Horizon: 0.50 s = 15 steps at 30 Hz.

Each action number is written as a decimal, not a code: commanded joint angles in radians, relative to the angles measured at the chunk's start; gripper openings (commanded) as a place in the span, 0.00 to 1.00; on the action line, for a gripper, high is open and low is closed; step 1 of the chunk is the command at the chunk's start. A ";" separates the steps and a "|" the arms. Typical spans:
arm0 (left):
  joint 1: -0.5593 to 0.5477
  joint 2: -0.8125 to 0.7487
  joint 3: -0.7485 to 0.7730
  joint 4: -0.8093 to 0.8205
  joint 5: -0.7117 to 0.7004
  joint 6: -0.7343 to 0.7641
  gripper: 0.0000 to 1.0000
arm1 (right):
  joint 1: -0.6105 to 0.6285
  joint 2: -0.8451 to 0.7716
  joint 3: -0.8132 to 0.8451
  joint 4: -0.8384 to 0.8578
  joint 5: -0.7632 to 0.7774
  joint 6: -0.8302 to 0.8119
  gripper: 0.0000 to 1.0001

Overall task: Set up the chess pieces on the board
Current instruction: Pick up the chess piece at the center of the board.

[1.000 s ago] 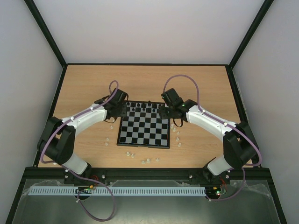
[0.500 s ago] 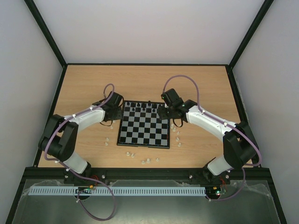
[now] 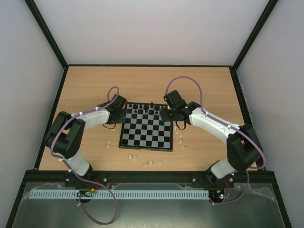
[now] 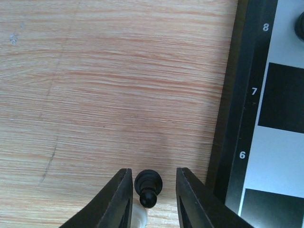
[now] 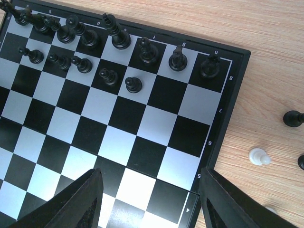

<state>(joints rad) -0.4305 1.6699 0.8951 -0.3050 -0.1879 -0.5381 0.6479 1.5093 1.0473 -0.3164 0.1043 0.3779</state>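
**Chess set, partly laid out, with two claws at the board's far end**

Board (image 3: 146, 134): lies flat in the middle of the table (image 3: 209, 85), square to its edges.

Black pieces (image 5: 116, 37): stand in a row along the board's far edge. Several black pawns (image 5: 109, 76) stand in the row in front of them, filling it only part of the way across. The squares nearer the arms are bare.

Pale pieces (image 3: 150, 163): scattered on the table off the board, some at its near edge, some to its right and a few to its left.

Left claw (image 4: 153, 173): low over the table just beside the board's left frame, near its far corner. Its jaws stand a little apart on either side of one black pawn (image 4: 148, 185), which stands on the wood, with a narrow gap showing on each side. A whitish piece (image 4: 137, 216) lies just behind that pawn.

Right claw (image 5: 151, 176): hangs over the board's far right part, jaws spread wide, holding nothing. One white pawn (image 5: 259, 156) and two black pieces are on the table beside it.
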 commanded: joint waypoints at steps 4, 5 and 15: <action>0.012 0.029 0.022 0.002 -0.012 0.010 0.21 | -0.004 -0.015 -0.016 -0.018 -0.004 -0.002 0.56; 0.012 0.030 0.024 0.001 -0.013 0.011 0.19 | -0.004 -0.014 -0.016 -0.019 -0.004 -0.002 0.56; 0.012 0.007 0.069 -0.044 -0.021 0.023 0.06 | -0.004 -0.015 -0.016 -0.016 -0.004 -0.002 0.57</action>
<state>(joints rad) -0.4240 1.6913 0.9066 -0.3096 -0.1932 -0.5236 0.6483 1.5093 1.0439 -0.3157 0.1040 0.3779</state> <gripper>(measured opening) 0.099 0.565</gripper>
